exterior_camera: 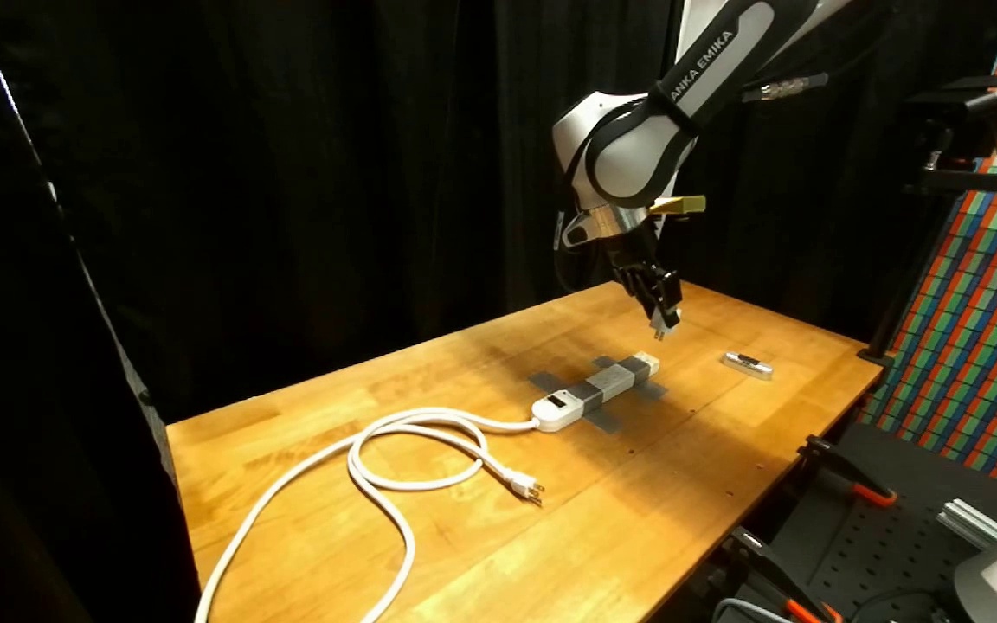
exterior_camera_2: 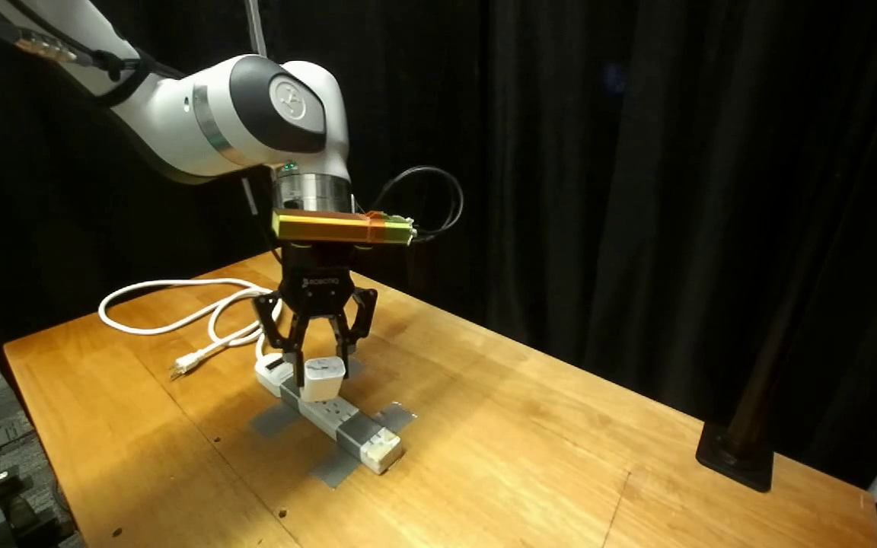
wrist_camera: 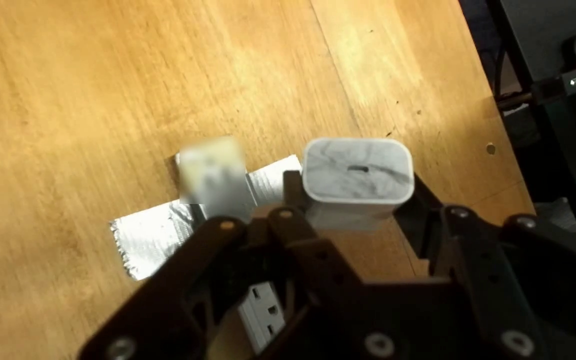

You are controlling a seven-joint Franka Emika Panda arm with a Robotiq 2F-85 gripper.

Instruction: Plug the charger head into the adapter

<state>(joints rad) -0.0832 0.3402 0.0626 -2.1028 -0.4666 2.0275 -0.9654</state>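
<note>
The charger head is a small white block with prongs pointing down in an exterior view. My gripper is shut on the charger head, one finger on each side. In the wrist view, the charger head's top face with a slot shows between the fingertips. The adapter is a long white power strip taped to the table; it also shows in an exterior view. The charger head is held above the table, apart from the strip. In the wrist view, my fingers partly hide the strip's sockets.
Grey tape crosses the strip onto the wooden table. A coiled white cable with a plug end lies beside it. A small silver object lies nearby. A black stand base and edge clamps are present.
</note>
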